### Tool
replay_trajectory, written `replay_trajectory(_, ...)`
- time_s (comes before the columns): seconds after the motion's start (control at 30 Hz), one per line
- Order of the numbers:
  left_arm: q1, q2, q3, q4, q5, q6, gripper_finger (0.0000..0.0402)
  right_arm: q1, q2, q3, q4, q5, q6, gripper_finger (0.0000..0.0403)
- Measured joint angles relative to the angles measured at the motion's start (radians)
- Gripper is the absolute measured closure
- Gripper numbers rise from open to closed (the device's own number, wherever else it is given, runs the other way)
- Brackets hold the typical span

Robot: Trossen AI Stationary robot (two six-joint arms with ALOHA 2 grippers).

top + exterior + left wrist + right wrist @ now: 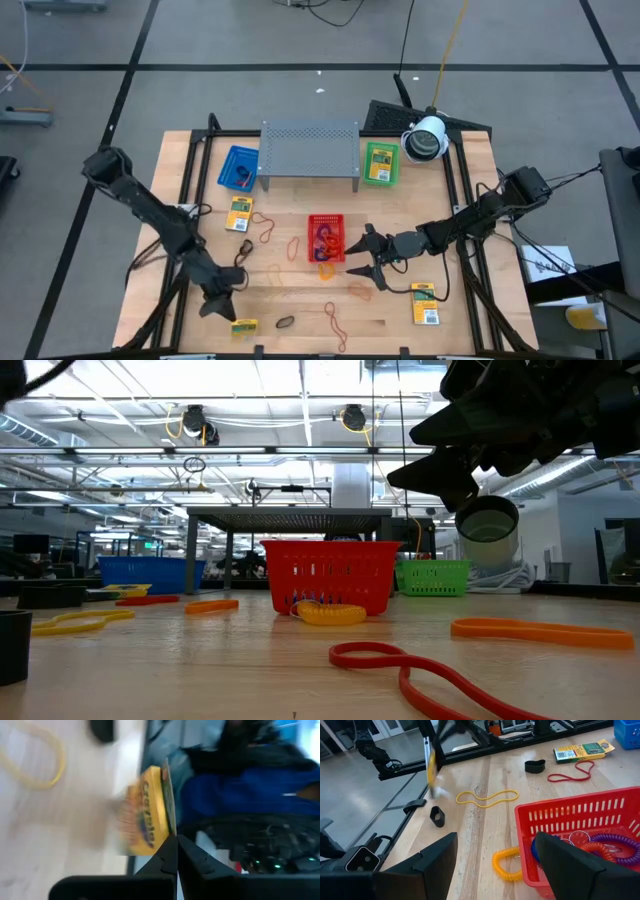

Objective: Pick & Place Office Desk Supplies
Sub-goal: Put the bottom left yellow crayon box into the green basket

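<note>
Near the front-left corner of the wooden tabletop (400, 310), the left gripper (222, 303) has its jaws closed right down on the thin edge of a flat yellow-and-green rectangular packet (147, 810). The left wrist view shows the packet standing out from the fingertips, apparently lifted at the table's front edge. It looks light and stiff, cardboard-like; pinched by 1 edge it could swivel, so a hold across the short sides would be steadier.

A 2nd packet (240, 213) lies flat toward the left edge, just in front of the blue mesh basket (238, 168) at the back left. A black rubber-band loop (285, 322) sits near the front edge. The grey perforated metal rack (309, 150) stands at the back centre, with the red mesh basket (325, 238) mid-table holding coiled bands. An orange coiled band (506, 865) lies touching its front wall.

The right gripper (362, 255) hovers just right of the red basket, jaws spread wide and holding nothing. The loose rubber bands are soft, floppy and very thin, so they need a low pinch against the wood. Another packet (426, 303) lies near the front-right corner, and the green mesh basket (380, 164) holds 1 at the back right.
</note>
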Motion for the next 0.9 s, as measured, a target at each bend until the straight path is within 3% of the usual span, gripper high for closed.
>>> replay_trajectory(0.27, 0.084, -0.190, 0.002, 0.001, -0.067, 0.227, 0.0401, -0.007, 0.000, 0.000, 0.017, -0.004, 0.000, 0.0144)
replay_trajectory(0.53, 0.234, -0.247, 0.002, 0.007, -0.161, 0.502, 0.0401, -0.041, -0.062, 0.000, 0.045, -0.010, -0.062, 0.0145)
replay_trajectory(0.9, 0.418, -0.223, 0.003, 0.068, -0.153, 0.626, 0.0401, -0.147, -0.151, 0.000, 0.050, -0.225, -0.059, 0.0145)
